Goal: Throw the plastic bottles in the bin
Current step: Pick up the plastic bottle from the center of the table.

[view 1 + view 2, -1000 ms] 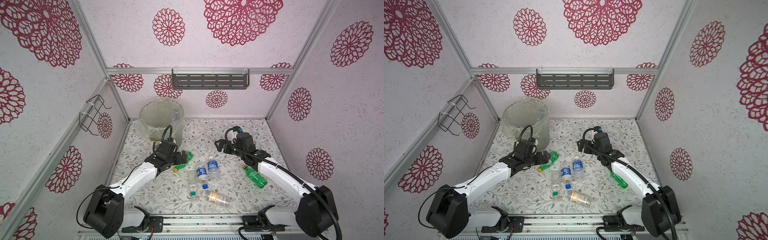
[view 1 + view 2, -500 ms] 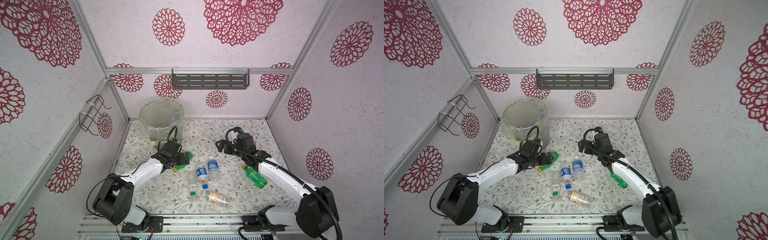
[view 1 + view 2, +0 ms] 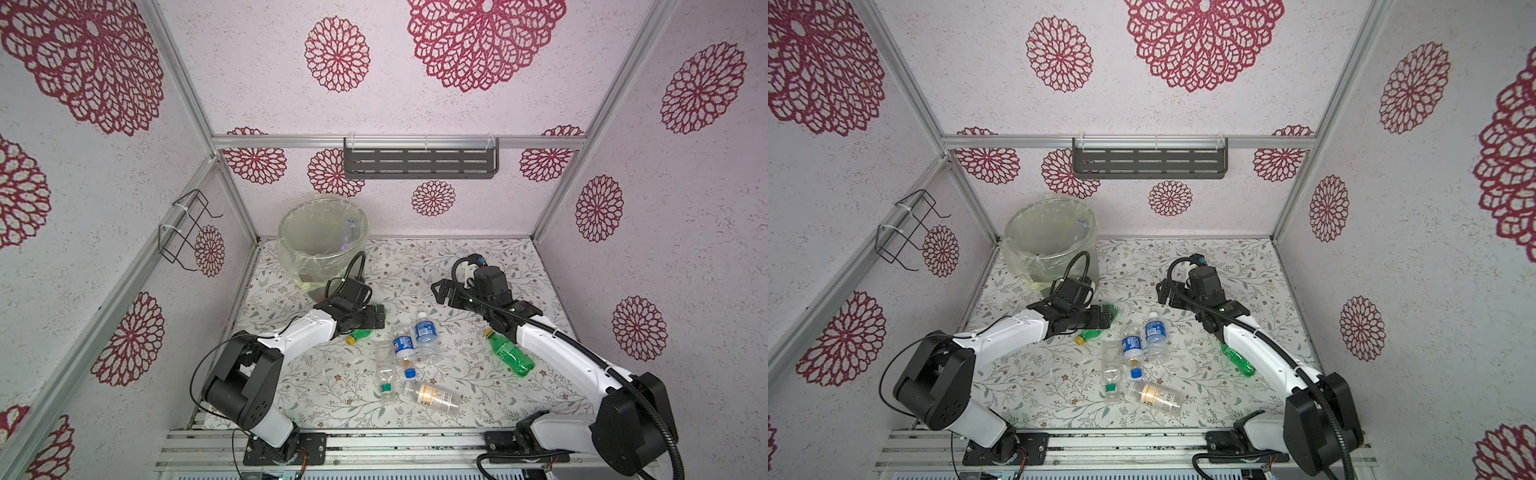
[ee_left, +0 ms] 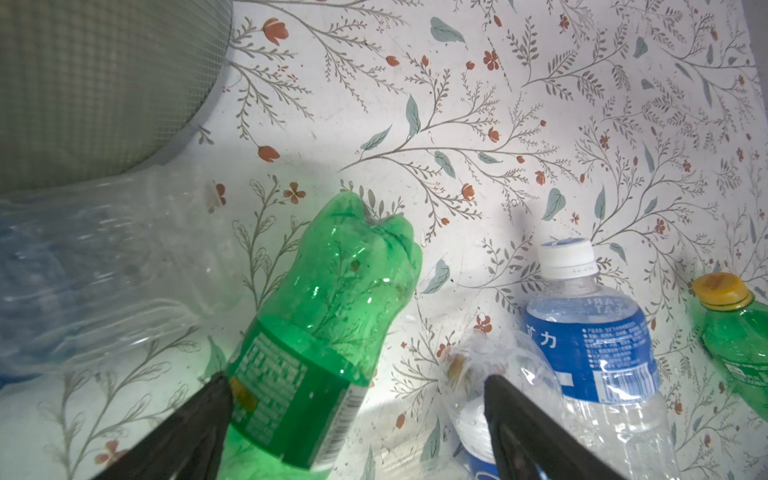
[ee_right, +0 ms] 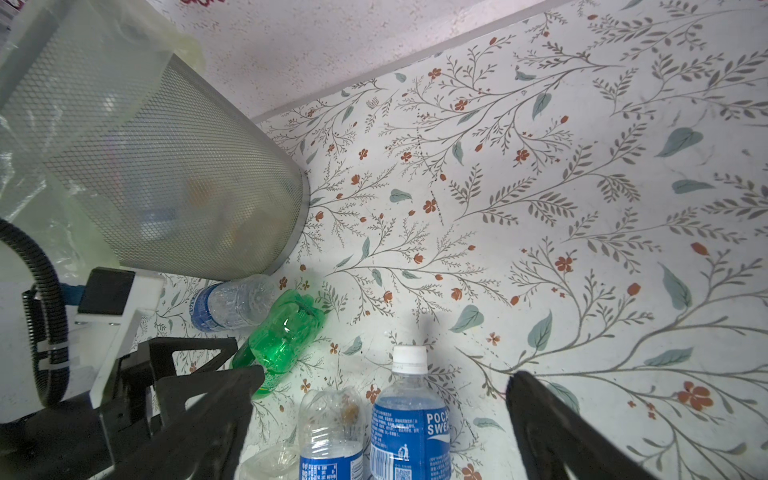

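Bin [image 3: 293, 245] sat back-left on the desk [image 3: 415, 266], one bottle [image 3: 350, 227] visible inside. Left hand [image 3: 379, 318] was low over the green bottle [image 4: 332, 299] just in front of the bin, fingers [image 4: 195, 419] spread either side, pinching nothing. We judged it lined up for a grab. The green bottle lay flat, long axis roughly along the hand's reach, base toward the back, cap [image 3: 351, 340] toward the front. Right hand [image 3: 436, 294] hung spread and empty near the middle bottles [image 3: 424, 336], likely parked out of the way.
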Available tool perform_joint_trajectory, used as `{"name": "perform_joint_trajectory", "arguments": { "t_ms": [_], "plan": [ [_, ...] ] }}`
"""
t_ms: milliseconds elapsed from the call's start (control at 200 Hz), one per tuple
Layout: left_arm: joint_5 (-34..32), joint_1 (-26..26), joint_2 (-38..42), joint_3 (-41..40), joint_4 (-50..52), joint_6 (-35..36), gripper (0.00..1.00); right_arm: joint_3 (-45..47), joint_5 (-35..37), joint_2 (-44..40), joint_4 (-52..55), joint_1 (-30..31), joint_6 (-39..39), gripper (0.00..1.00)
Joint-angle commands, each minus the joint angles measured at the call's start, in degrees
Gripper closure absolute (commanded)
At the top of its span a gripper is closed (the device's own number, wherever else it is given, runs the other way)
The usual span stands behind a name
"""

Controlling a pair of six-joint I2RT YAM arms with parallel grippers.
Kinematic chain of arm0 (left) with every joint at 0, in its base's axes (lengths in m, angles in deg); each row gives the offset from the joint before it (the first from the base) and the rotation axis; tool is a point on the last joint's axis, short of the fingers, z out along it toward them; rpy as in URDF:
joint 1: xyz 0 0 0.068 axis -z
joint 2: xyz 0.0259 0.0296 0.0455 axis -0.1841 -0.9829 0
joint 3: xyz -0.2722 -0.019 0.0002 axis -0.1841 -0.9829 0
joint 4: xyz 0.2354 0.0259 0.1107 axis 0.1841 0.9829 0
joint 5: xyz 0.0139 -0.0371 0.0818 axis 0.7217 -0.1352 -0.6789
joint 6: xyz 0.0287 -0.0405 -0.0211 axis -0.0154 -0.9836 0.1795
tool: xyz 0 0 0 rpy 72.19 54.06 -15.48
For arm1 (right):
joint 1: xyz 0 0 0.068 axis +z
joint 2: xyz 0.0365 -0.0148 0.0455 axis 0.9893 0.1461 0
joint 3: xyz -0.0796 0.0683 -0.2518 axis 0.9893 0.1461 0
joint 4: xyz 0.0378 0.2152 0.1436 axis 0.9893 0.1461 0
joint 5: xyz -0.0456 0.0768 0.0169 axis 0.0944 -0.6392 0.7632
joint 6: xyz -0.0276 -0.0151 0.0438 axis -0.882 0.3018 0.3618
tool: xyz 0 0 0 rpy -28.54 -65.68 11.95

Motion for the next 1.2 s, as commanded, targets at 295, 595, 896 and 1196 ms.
{"name": "perform_joint_trajectory", "arguments": {
  "t_ms": [295, 595, 896, 1196],
  "plan": [
    [-2.26, 2.05, -2.97, 1.85, 1.68, 1.69, 0.08, -0.41, -0.69, -0.01, -0.53, -0.44, 1.00, 0.01],
    [-2.83, 3.04, -5.65, 3.60, 2.43, 2.20, 0.15, 0.19, -0.44, -0.63, -0.52, -0.38, 1.08, 0.01],
    [-3.87, 3.59, -8.47, 5.16, 3.53, 2.39, 0.22, 0.65, -0.31, -1.02, -0.52, -0.42, 1.32, 0.01],
    [-4.42, 3.89, -9.48, 5.68, 3.74, 2.24, 0.33, 0.74, -0.47, -0.93, -0.77, -0.48, 1.70, 0.01]
  ]
}}
